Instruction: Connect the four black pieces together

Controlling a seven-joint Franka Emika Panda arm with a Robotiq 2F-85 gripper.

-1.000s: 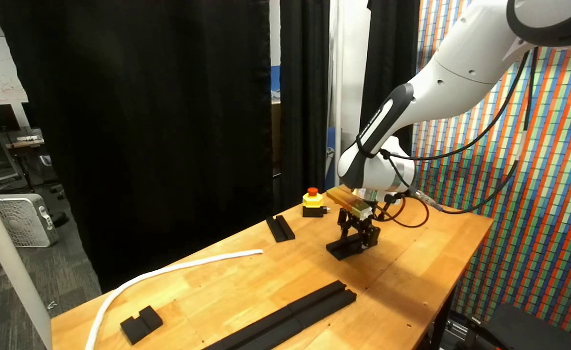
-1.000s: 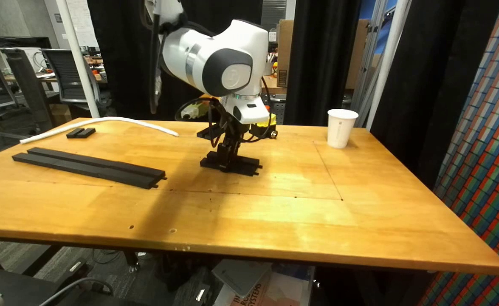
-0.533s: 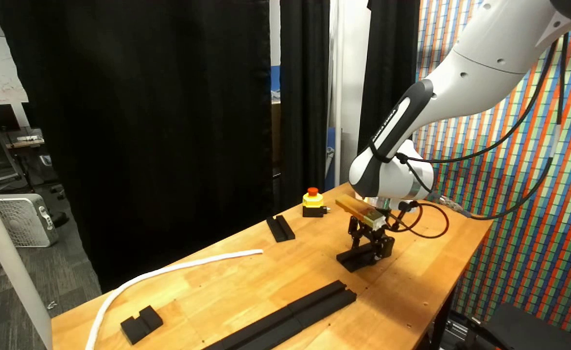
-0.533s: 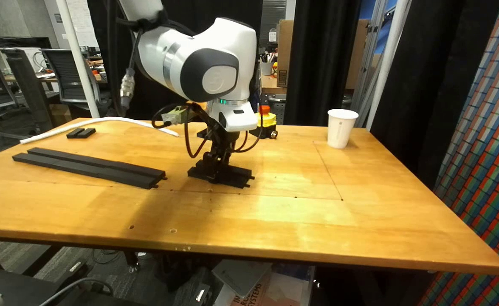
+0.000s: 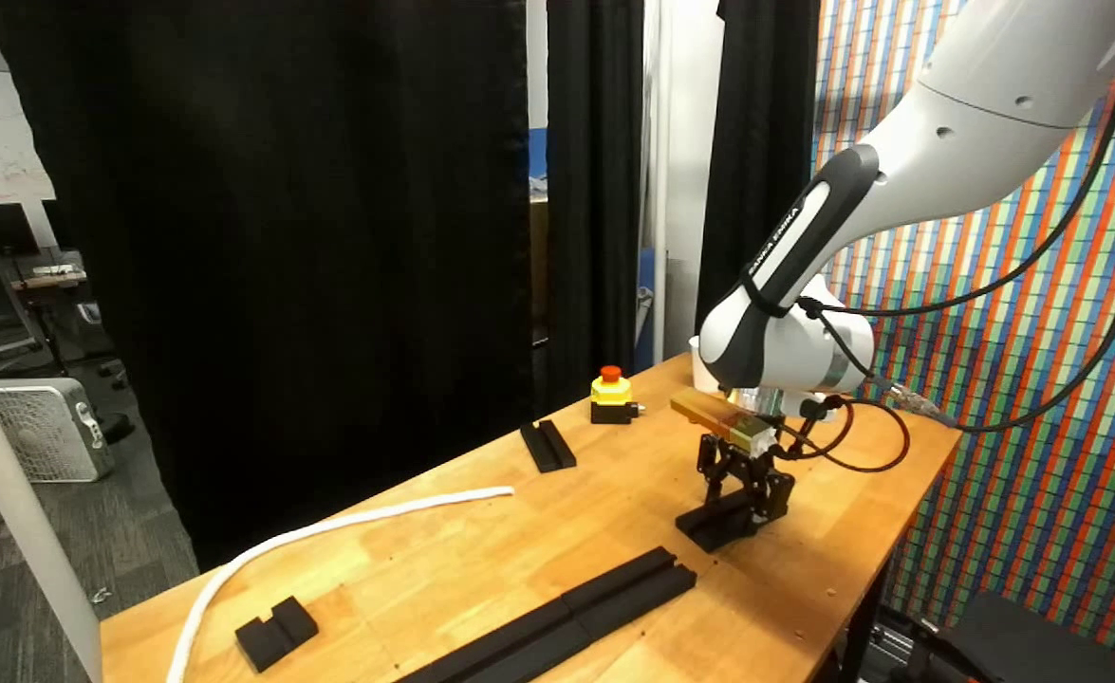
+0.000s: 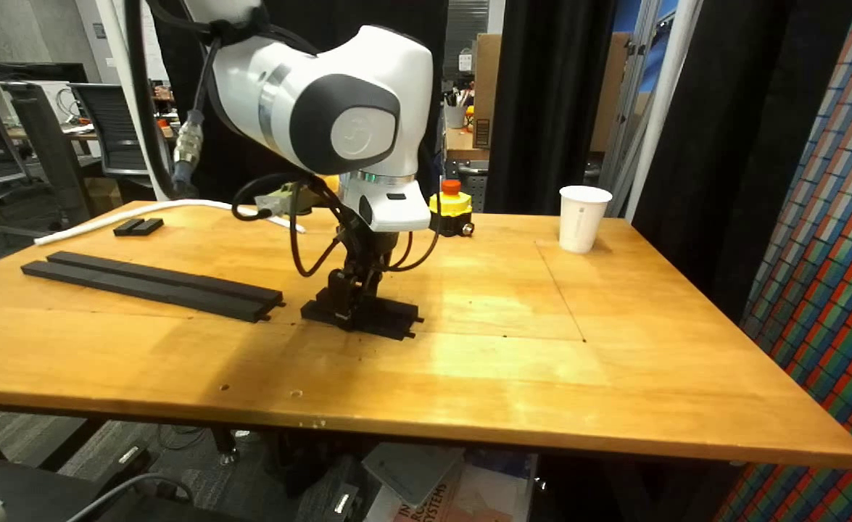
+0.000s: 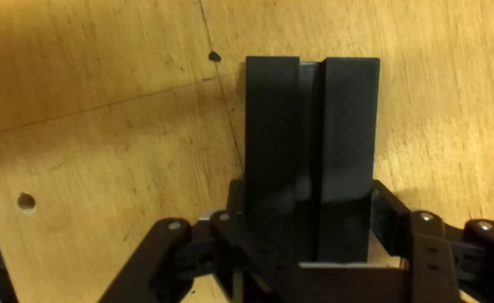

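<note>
My gripper (image 6: 352, 317) is shut across a flat, grooved black piece (image 7: 350, 126), one finger on each long side. Two small pegs (image 6: 414, 327) stick out of this piece's far end in an exterior view. It lies flat at table level; whether it touches the wood I cannot tell. Other black pieces are joined end to end as a long rail (image 6: 151, 285), also partly in view as a rail (image 5: 604, 599) with a seam across it. Pegs stand out from the rail's end nearest the held piece, with a gap of bare wood between the two.
A stubby black block (image 5: 275, 633) and another black block (image 5: 548, 446) lie on the wooden table. A white cord (image 5: 329, 525) curves along the back. A yellow emergency stop (image 5: 610, 396) and a white paper cup (image 6: 584, 219) stand farther off.
The gripper has carried the held black piece toward the table's front edge, leftward in one exterior picture and rightward in the other. The rail and loose blocks stay put.
</note>
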